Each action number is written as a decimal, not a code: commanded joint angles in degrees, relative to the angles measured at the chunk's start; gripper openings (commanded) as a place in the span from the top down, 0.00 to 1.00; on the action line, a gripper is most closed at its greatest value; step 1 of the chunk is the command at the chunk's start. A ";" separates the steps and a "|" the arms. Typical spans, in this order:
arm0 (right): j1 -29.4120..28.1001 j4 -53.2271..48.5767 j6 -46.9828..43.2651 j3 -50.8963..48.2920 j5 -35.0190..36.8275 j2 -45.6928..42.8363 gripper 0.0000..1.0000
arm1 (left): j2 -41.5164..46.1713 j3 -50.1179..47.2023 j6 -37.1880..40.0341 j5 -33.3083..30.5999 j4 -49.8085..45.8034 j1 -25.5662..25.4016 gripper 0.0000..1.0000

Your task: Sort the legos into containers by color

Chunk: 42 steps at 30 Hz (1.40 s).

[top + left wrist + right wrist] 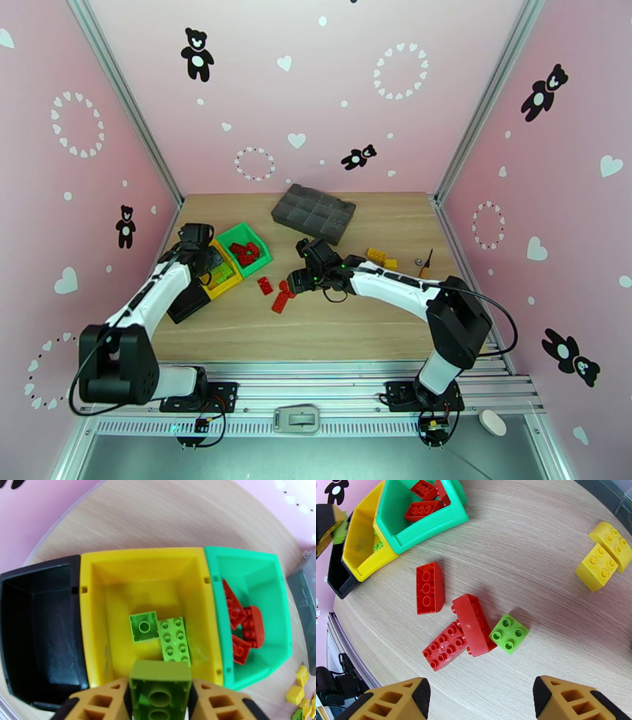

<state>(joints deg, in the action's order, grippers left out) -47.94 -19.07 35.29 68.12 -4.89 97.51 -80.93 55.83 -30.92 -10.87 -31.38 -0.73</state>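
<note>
While the left gripper (160, 699) pinches a green brick (160, 677) over the yellow bin (94, 610), the right gripper (481, 693) hangs spread above red bricks (472, 624).

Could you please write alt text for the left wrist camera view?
The left end effector holds a green brick over the yellow bin, which contains two green bricks. A black bin adjoins it on one side, a green bin holding red bricks on the other.

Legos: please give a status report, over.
Left gripper holds green lego over yellow bin. Right gripper open above loose red legos. Nothing blocking.
</note>
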 commanded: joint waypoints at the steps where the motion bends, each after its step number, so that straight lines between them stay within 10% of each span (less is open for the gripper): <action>1: -0.31 -2.62 -1.17 0.36 2.13 -0.77 0.27 | -1.61 0.93 -0.46 1.81 2.08 0.79 0.47; 5: -0.22 -3.73 -1.69 -0.63 4.38 -1.91 0.26 | -1.48 0.77 -0.49 2.14 2.22 0.73 0.30; 17: 5.59 -4.73 -1.30 -4.89 8.08 -4.52 0.26 | 2.63 0.07 1.47 1.07 0.82 -9.95 0.23; 30: 10.87 -4.31 -0.41 -10.87 7.10 -7.31 0.27 | -11.10 8.42 6.73 1.34 1.57 -33.10 0.26; 42: 12.49 -5.87 0.74 -19.63 7.71 -18.12 0.27 | -25.22 16.77 9.75 2.88 -0.48 -40.81 0.32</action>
<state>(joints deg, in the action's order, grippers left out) -35.51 -23.42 35.48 49.93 2.26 82.04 -104.16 69.89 -23.05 -8.64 -29.76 -40.82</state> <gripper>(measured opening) 0.732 0.680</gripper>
